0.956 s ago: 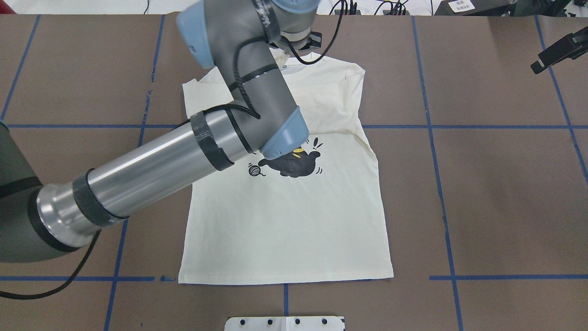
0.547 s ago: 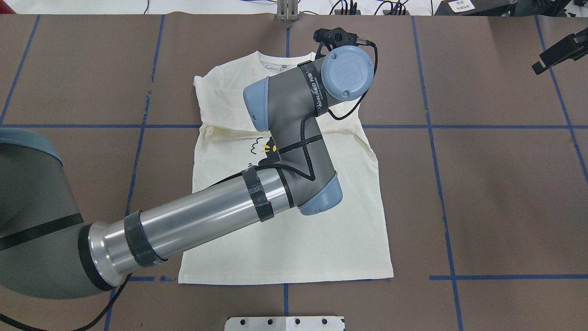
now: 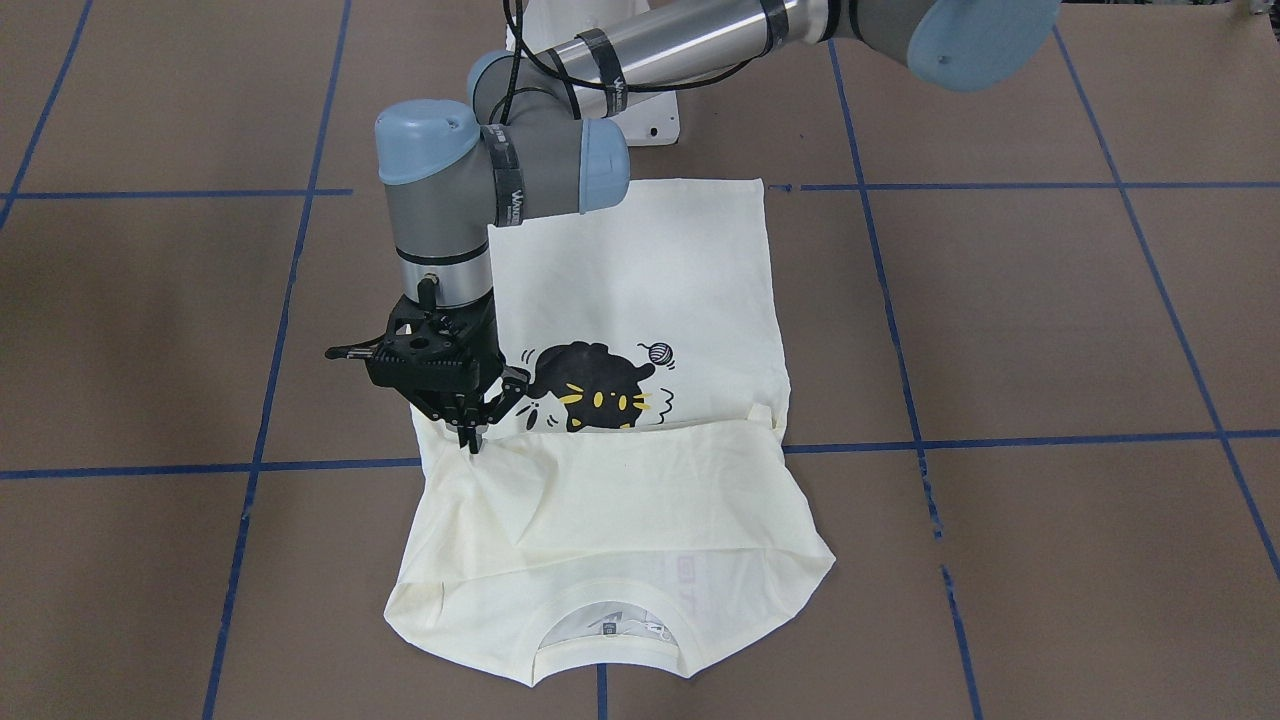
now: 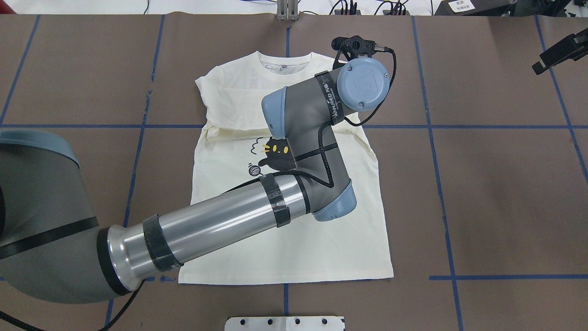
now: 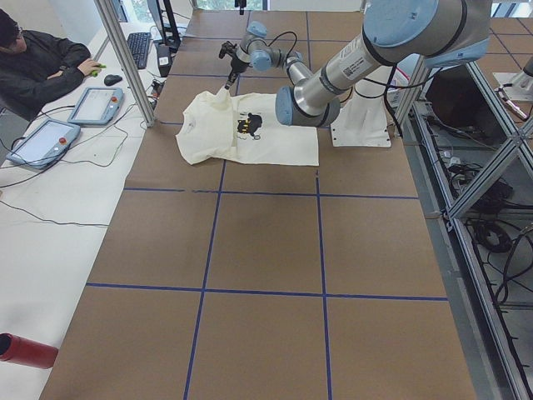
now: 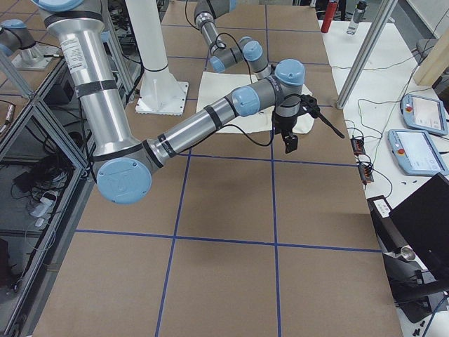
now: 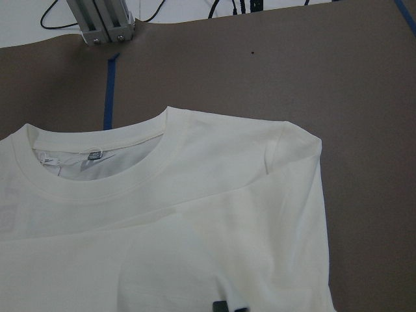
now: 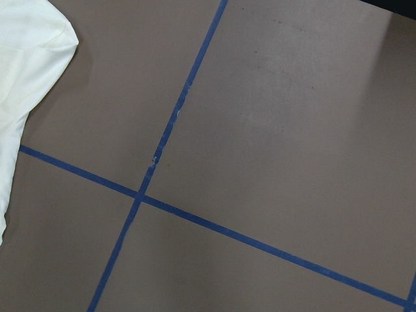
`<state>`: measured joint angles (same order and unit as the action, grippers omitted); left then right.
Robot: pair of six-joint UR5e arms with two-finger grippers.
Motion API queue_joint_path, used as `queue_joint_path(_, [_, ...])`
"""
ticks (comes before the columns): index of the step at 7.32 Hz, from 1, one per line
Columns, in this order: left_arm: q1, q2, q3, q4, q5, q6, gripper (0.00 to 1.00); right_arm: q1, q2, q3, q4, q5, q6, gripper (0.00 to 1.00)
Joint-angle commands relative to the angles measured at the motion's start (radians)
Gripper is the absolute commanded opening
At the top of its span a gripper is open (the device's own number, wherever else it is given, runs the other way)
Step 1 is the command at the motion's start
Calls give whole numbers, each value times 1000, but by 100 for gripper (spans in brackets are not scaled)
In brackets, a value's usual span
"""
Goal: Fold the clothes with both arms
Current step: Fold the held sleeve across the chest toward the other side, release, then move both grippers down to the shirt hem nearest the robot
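Finding the cream T-shirt (image 4: 298,253) lying flat and print-up near the middle of the brown table (image 4: 505,193), hem toward the robot's base and collar (image 3: 610,640) toward the operators' side. Noting one sleeve (image 3: 640,455) lying folded across the chest as a band, covering the upper edge of the black cat print (image 3: 585,385), with lettering showing faintly through the cloth near the collar. Reaching over the shirt with the left arm (image 4: 220,220) and pointing the left gripper (image 3: 470,432) down at the band's end, on the shirt's side toward the robot's right, pinching the fabric there between closed-up fingertips. Hanging the right gripper (image 6: 290,140) on the right arm (image 6: 203,123) above bare table near that same side of the shirt; not possible to tell whether spread or closed. Marking the table into squares with blue tape lines (image 4: 500,126). Catching, in the left side view, a person (image 5: 37,62) sitting at a desk past the table's edge.
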<state>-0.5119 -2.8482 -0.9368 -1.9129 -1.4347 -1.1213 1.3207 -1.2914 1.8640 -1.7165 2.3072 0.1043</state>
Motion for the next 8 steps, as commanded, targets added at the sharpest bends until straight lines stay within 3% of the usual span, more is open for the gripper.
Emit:
queue_joint_path(1, [-4, 10, -14, -121, -9, -66, 100, 0, 1, 0, 2, 1, 0, 100])
queue_joint_path(2, [-23, 35, -80, -108, -74, -61, 100, -3, 13, 0, 2, 1, 2, 100])
queue_joint_path(3, [-77, 103, -177, -71, -240, 18, 100, -8, 30, 6, 2, 1, 9, 100])
queue_joint_path(6, [-167, 373, -585, 156, -292, 283, 100, -156, 151, 11, 17, -20, 136, 99])
queue_joint_path(8, [-230, 563, -797, 164, -369, 387, 100, -329, 228, -8, 92, -217, 294, 100])
